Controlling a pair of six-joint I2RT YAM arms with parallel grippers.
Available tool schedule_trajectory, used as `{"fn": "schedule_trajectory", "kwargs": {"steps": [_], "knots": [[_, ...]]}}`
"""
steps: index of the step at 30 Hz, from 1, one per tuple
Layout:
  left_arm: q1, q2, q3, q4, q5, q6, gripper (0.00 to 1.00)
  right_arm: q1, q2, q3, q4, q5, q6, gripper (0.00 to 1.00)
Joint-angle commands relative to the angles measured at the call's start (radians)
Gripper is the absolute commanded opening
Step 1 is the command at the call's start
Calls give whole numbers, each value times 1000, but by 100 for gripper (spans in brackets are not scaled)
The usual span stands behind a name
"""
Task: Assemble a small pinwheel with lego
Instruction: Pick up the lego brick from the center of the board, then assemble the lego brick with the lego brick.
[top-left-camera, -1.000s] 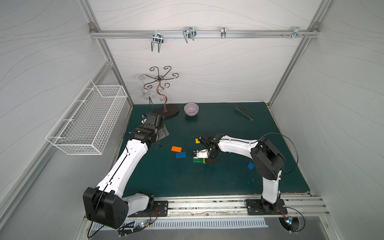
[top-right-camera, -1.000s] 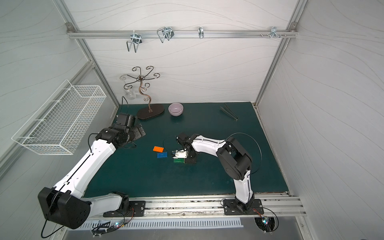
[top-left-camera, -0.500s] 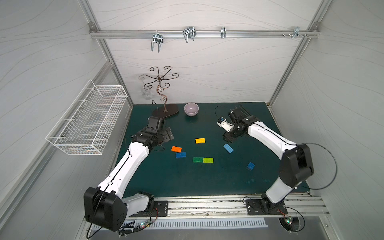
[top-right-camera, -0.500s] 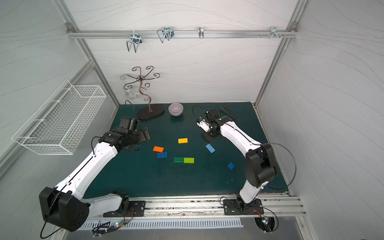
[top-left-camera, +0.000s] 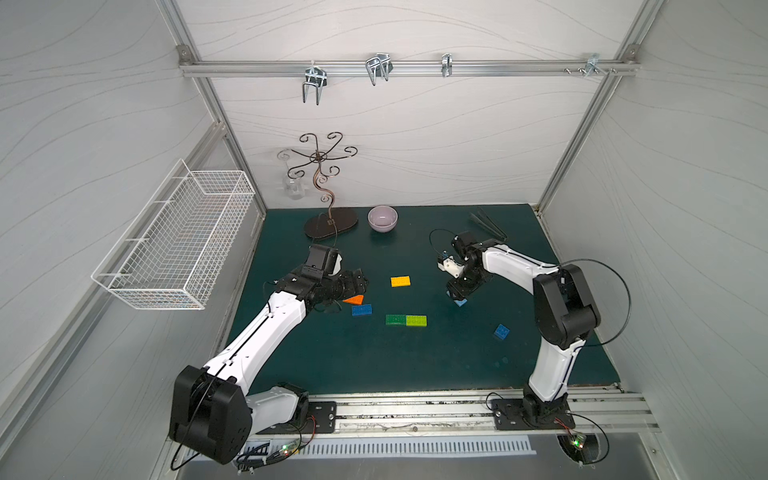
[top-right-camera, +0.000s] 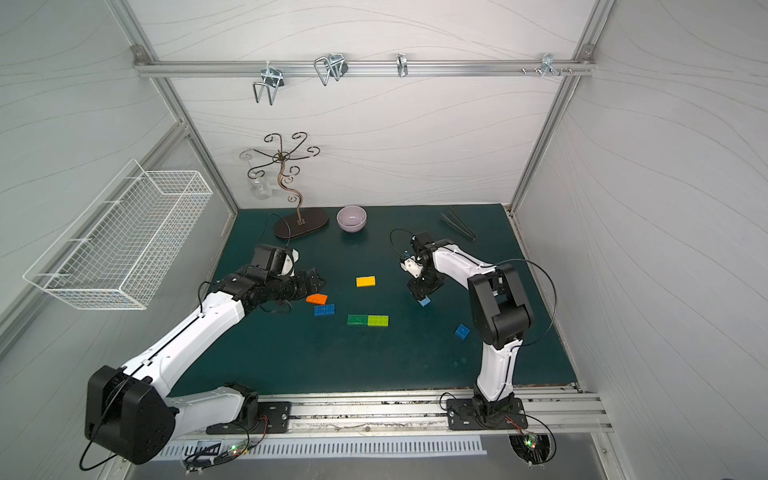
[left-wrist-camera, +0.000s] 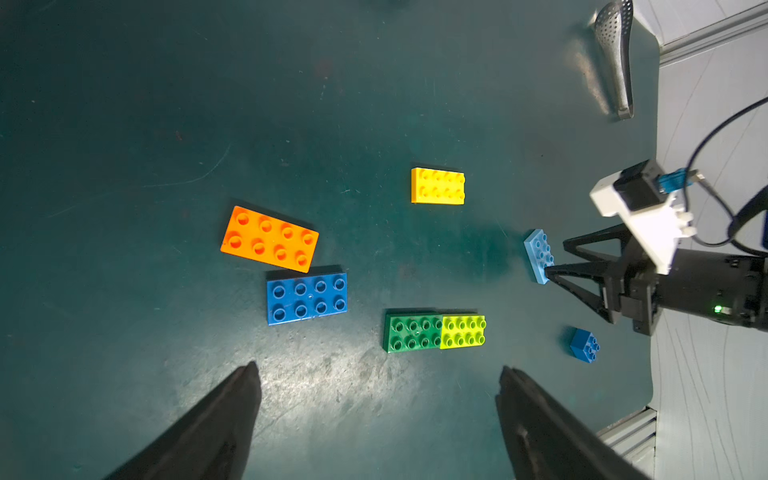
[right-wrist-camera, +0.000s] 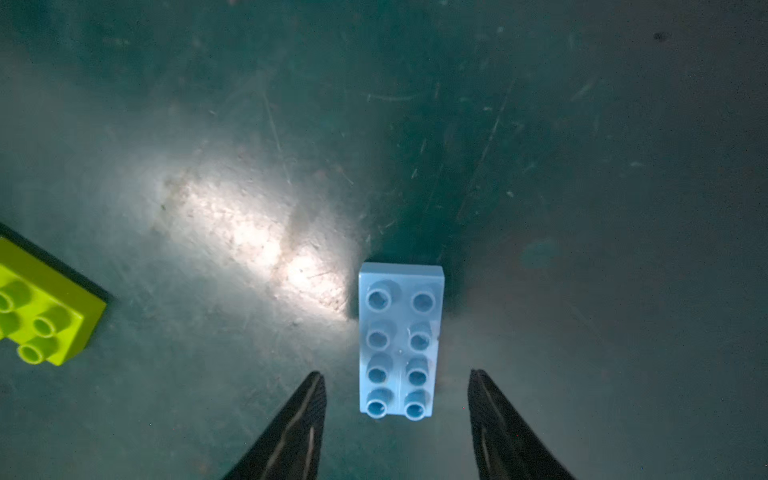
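left arm (top-left-camera: 266, 328): white links, black joints | right arm (top-left-camera: 511, 266): same, black cable loop | fingers (left-wrist-camera: 208, 428): black, pointed

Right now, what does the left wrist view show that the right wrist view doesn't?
Only left wrist: orange brick, yellow brick, dark blue brick, dark green brick, small blue brick, tongs. Only right wrist: gaps either side of the light blue brick between the open fingers of the right gripper. Both: that brick, the lime brick, the green mat.

No text, label or number is legible.
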Motion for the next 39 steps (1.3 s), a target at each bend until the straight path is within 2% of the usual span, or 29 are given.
{"fn": "schedule_trajectory", "kwargs": {"steps": [1, 7, 10, 12, 15, 17, 24, 28, 29, 32, 39], "knots": [[-1, -21, 15, 40, 15, 26, 94, 9, 29, -19, 1, 28, 11, 56], [-1, -8, 22, 27, -14, 12, 91, 16, 50, -36, 19, 48, 5, 52], [-1, -2, 4, 41, 9, -2, 86, 18, 41, -52, 33, 36, -7, 45], [0, 1, -22, 60, 44, -45, 80, 33, 24, -56, 40, 29, -36, 37], [-1, 6, -101, 180, 166, -163, 67, 77, -24, -71, 72, 22, -124, 24], [0, 17, -161, 282, 234, -269, 53, 106, -51, -57, 77, 3, -174, 17], [4, 46, -351, 642, 297, -617, 35, 244, -93, -16, 72, -60, -353, 19], [2, 113, -483, 952, 306, -834, 28, 316, -88, 5, 93, -109, -365, 19], [0, 131, -501, 1017, 306, -860, 25, 336, -81, 14, 97, -107, -366, 20], [-6, 151, -510, 1046, 305, -858, 20, 392, -53, 42, 105, -107, -367, 20], [-1, 155, -557, 1054, 287, -858, 20, 453, 35, 111, 65, -45, -403, 21]]}}
